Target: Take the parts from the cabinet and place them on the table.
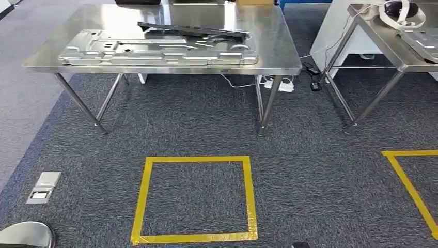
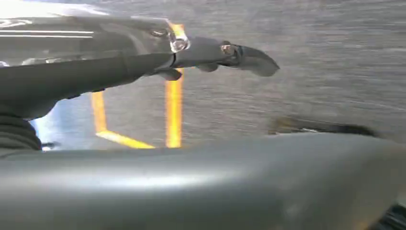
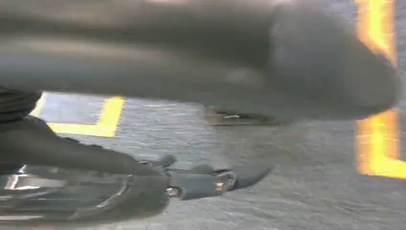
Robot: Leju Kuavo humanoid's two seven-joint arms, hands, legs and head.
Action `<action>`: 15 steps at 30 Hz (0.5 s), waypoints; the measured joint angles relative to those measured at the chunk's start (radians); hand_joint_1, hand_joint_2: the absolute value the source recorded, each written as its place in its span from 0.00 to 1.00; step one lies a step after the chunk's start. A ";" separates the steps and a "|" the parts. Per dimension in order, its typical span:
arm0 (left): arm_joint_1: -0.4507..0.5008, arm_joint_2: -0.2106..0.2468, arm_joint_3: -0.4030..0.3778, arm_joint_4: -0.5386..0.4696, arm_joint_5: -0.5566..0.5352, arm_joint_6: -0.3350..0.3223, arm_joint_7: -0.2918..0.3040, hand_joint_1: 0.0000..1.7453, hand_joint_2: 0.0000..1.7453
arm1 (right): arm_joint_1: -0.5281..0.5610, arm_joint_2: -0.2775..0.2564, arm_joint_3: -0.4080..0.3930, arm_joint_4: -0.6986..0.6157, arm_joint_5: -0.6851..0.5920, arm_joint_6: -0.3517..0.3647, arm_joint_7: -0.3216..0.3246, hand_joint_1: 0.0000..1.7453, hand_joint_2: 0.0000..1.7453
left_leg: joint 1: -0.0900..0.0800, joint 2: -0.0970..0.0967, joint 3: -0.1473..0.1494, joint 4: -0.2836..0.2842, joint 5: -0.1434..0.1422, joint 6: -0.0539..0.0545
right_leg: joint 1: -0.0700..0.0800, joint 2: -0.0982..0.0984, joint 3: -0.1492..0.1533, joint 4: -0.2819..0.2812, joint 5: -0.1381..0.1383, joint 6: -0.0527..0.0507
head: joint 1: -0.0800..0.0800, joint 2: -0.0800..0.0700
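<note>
Facing the worktop point(image 1: 268, 64), arms hanging, nothing carried.
You have a large stamped panel point(image 1: 155, 51) and a dark strip point(image 1: 191, 29) already lying on the worktop. Left robot hand point(image 2: 201, 55) and right robot hand point(image 3: 191, 179) both hang over carpet, fingers extended, holding nothing. Risk as I judge it: the cabinet lies outside these frames, so a turn near the table legs could clip them, or stray off the yellow square point(image 1: 193, 199).
</note>
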 joint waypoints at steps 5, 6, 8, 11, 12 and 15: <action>-0.088 0.000 -0.021 -0.096 0.006 0.000 0.000 0.00 1.00 | 0.098 -0.003 0.005 0.100 -0.005 0.000 0.000 0.00 0.00 | 0.003 0.004 0.002 0.008 -0.005 -0.006 | -0.004 -0.001 0.038 -0.066 0.083 0.010 | 0.000 0.000; -0.104 0.000 -0.024 -0.117 0.009 0.000 0.000 0.00 1.00 | 0.113 -0.004 0.005 0.120 -0.005 0.000 0.000 0.00 0.00 | 0.004 0.002 0.002 0.014 -0.009 -0.013 | -0.006 -0.002 0.083 -0.159 0.123 0.011 | 0.000 0.000; -0.104 0.004 -0.027 -0.124 0.015 0.000 0.000 0.00 1.00 | 0.110 -0.005 0.007 0.119 -0.007 0.000 0.003 0.00 0.00 | -0.004 -0.005 -0.006 0.022 -0.019 -0.031 | -0.002 -0.007 0.096 -0.183 0.118 -0.009 | -0.001 0.000; -0.029 0.004 -0.031 -0.045 0.016 0.001 0.009 0.00 1.00 | 0.042 -0.003 0.008 0.023 -0.008 -0.001 0.001 0.00 1.00 | -0.001 0.011 0.000 0.021 -0.016 -0.038 | -0.001 0.011 0.085 -0.182 0.121 -0.021 | 0.000 0.000; 0.006 0.004 -0.031 -0.019 0.016 0.001 0.010 0.00 1.00 | 0.011 -0.002 0.008 -0.007 -0.008 -0.001 0.001 0.00 1.00 | 0.002 0.007 0.000 0.029 -0.028 -0.045 | -0.007 0.012 0.085 -0.185 0.124 -0.026 | 0.000 0.000; 0.085 0.005 -0.034 0.068 0.016 0.001 0.010 0.00 1.00 | -0.073 -0.002 0.008 -0.100 -0.008 -0.001 0.001 0.00 0.00 | 0.007 -0.001 -0.087 0.210 -0.139 -0.061 | -0.005 0.013 0.079 -0.184 0.124 -0.032 | -0.002 0.000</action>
